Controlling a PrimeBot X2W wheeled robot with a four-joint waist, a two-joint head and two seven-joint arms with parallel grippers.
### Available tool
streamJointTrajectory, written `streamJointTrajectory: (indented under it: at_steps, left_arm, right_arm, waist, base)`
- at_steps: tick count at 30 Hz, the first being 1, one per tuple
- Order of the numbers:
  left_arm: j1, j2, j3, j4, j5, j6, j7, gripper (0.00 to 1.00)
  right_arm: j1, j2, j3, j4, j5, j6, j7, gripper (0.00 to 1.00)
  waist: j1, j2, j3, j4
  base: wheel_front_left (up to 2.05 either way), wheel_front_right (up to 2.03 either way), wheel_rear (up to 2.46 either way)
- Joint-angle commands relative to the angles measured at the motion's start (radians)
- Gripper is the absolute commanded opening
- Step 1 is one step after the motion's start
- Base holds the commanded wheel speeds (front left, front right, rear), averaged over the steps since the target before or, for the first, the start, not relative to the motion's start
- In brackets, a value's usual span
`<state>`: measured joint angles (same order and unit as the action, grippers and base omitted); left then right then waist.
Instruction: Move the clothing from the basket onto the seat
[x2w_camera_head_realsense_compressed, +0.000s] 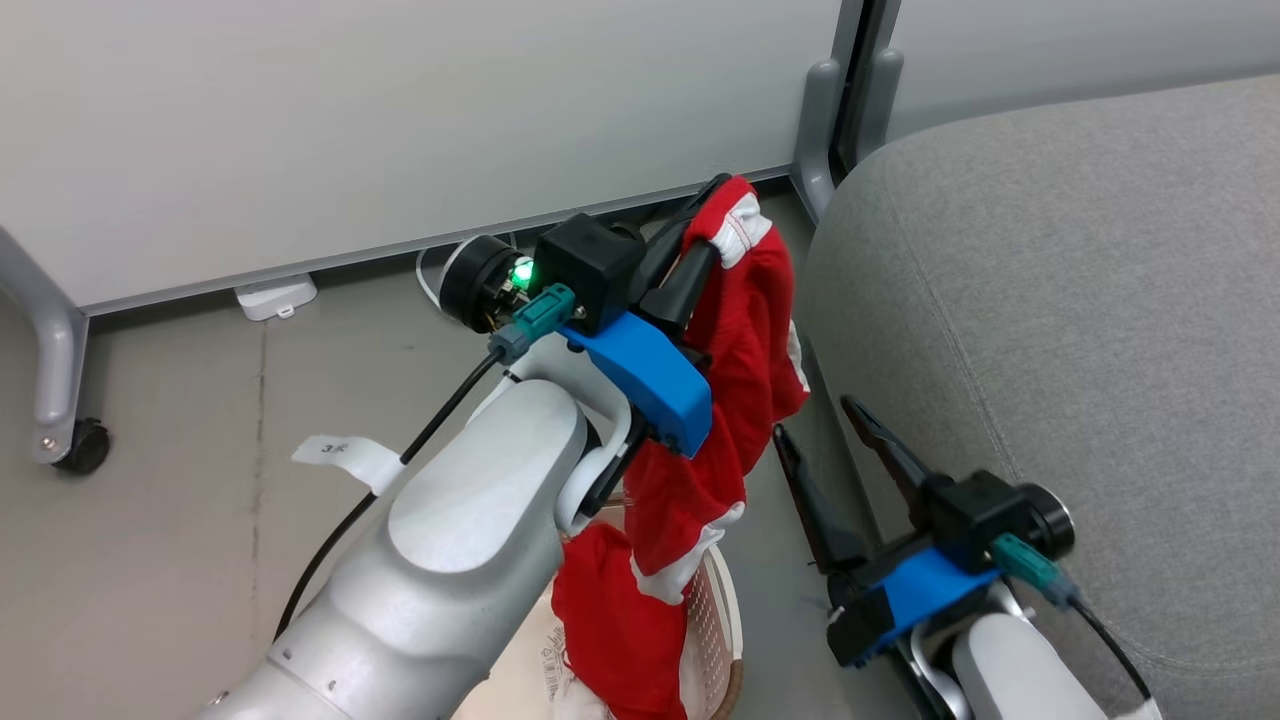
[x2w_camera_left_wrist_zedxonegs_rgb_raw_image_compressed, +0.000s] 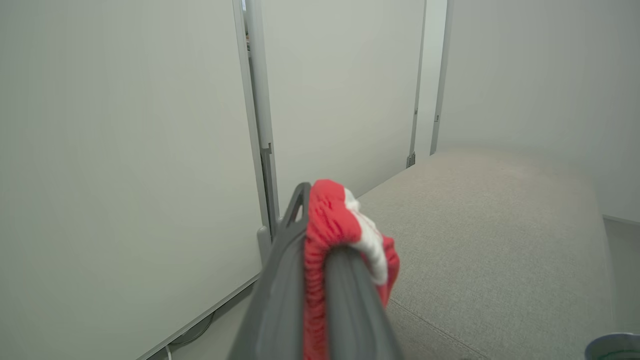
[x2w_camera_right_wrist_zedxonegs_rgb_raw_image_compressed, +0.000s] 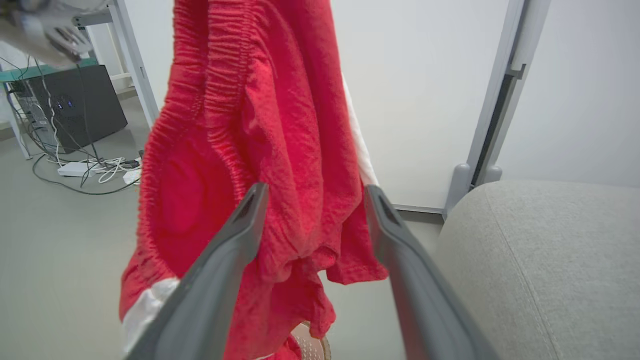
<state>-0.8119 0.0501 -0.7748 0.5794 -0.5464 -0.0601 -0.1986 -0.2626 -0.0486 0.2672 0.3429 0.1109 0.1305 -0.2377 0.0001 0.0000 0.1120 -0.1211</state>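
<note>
Dangling red white-banded clothing (x2w_camera_head_realsense_compressed: 745, 350) pinched in left jaws; right jaws wide, empty

Ref the basket (x2w_camera_head_realsense_compressed: 722, 612): seat (x2w_camera_head_realsense_compressed: 1080, 300) right of it, partition panels (x2w_camera_head_realsense_compressed: 400, 130) behind it, left gripper (x2w_camera_head_realsense_compressed: 700, 240) above and behind it with one garment (x2w_camera_head_realsense_compressed: 745, 370) hanging down over it, more clothing (x2w_camera_head_realsense_compressed: 610, 630) in it, right gripper (x2w_camera_head_realsense_compressed: 815, 415) between it and seat.

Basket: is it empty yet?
Not empty. Red clothing bunches inside the basket, below the garment hanging from the shut left gripper.
</note>
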Motion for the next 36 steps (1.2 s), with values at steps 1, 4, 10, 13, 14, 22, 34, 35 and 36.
streamJointTrajectory:
  at_steps: [1,4,10,13,14,22,34,35,36]
  left_arm:
    - [-0.017,0.0,-0.006,0.001,-0.009,0.007,-0.005,0.0]
    - [-0.021,0.001,-0.026,0.005,-0.021,0.008,-0.008,0.0]
    - [-0.031,0.001,-0.06,0.009,-0.049,0.015,-0.015,0.0]
    - [-0.037,0.0,-0.077,0.01,-0.063,0.018,-0.018,0.0]
    - [-0.038,0.001,-0.083,0.01,-0.069,0.018,-0.019,0.0]
    - [-0.038,0.0,-0.125,0.015,-0.098,0.026,-0.027,0.0]
    - [-0.04,0.001,-0.161,0.045,-0.135,0.034,-0.036,0.0]
    - [-0.04,0.0,-0.163,0.048,-0.139,0.034,-0.036,0.0]
    - [-0.041,0.001,-0.164,0.05,-0.14,0.035,-0.037,0.0]
  right_arm:
    - [-0.028,-0.003,0.012,0.014,0.01,0.0,0.008,1.0]
    - [-0.08,-0.003,0.046,0.056,0.025,0.0,0.029,1.0]
    - [-0.175,-0.002,0.095,0.151,0.043,0.0,0.061,1.0]
    - [-0.217,-0.002,0.117,0.201,0.062,0.0,0.069,1.0]
    - [-0.233,-0.002,0.126,0.217,0.069,0.0,0.071,1.0]
    - [-0.305,-0.002,0.201,0.317,0.112,0.0,0.078,0.29]
    - [-0.314,-0.002,0.254,0.389,0.173,0.0,0.041,0.0]
    - [-0.317,-0.003,0.253,0.392,0.172,0.0,0.039,0.0]
    - [-0.319,-0.003,0.252,0.395,0.172,0.0,0.036,0.0]
  waist:
    - [-0.0001,0.0,0.001,0.0]
    - [-0.0001,0.0,0.004,0.001]
    - [-0.0001,0.0,0.007,0.009]
    - [-0.0001,0.0,0.006,0.014]
    - [-0.0001,0.0,0.005,0.015]
    - [-0.0001,0.0,-0.006,0.019]
    - [-0.0001,0.0,-0.031,0.015]
    - [-0.0001,0.0,-0.033,0.014]
    - [-0.0001,0.0,-0.034,0.014]
  base:
    - [0.0,0.0,0.0]
    - [0.0,0.0,0.0]
    - [0.0,0.0,0.0]
    - [0.0,0.0,0.0]
    - [0.0,0.0,0.0]
    - [0.0,0.0,0.0]
    - [0.0,0.0,0.0]
    - [0.0,0.0,0.0]
    - [0.0,0.0,0.0]
